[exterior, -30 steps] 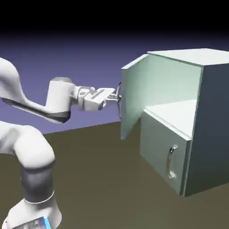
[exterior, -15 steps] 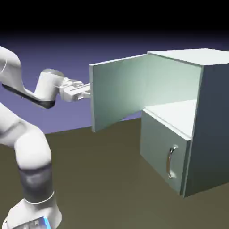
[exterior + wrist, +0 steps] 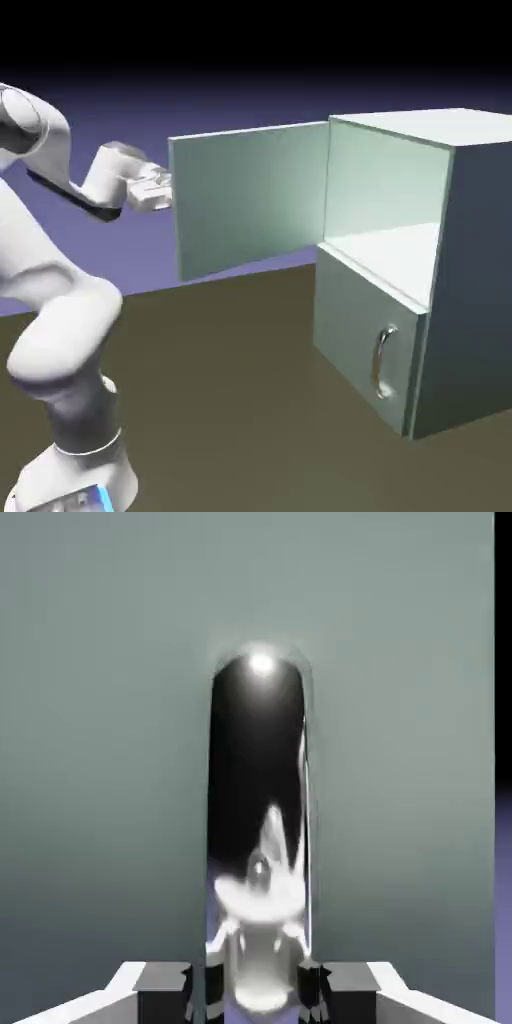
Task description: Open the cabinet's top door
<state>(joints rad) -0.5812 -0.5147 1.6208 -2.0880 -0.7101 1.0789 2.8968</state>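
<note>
The pale grey-green cabinet (image 3: 470,270) stands at the exterior view's right. Its top door (image 3: 250,208) is swung wide open to the left, showing the empty upper compartment. My gripper (image 3: 163,190) sits at the door's far free edge, its fingertips hidden behind the panel. In the hand view the door's shiny silver bar handle (image 3: 258,832) rises between my two grey fingertips (image 3: 165,982), and the gripper (image 3: 256,990) is shut on it. The door panel (image 3: 100,712) fills the picture behind the handle.
The shorter lower panel (image 3: 360,335) stays closed, with its own silver handle (image 3: 383,362). The white arm (image 3: 60,300) rises from the lower left. Brown table (image 3: 240,400) lies in front of the cabinet.
The top door has swung much further open, its free edge moving to the left. My gripper has moved left with the handle held in it.
</note>
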